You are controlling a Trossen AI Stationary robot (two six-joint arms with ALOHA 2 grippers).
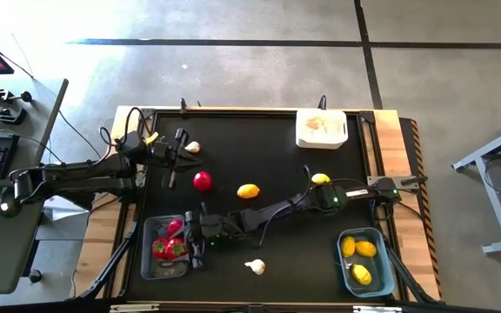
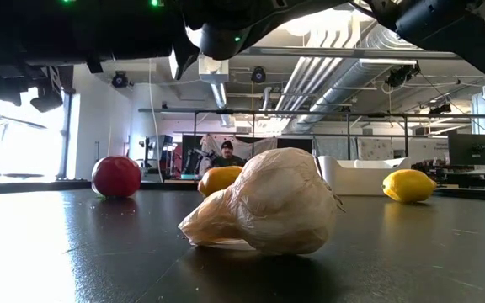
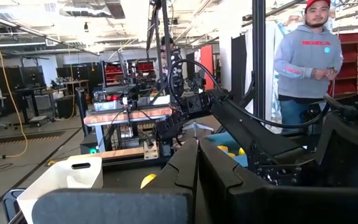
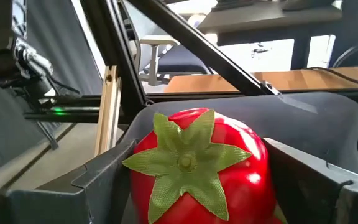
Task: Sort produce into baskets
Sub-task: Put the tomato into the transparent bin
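On the dark tabletop, sorting is judged partly done. The left pincer, fingers pressed together and empty, waits beside a knobbly white garlic bulb. The right pincer grasps a round red tomato piece over the clear plastic tub, which already holds red ones. Loose: a red piece, two oval yellow lemons and, another garlic bulb. The opaque white tub and the blue-grey tub hold pieces.
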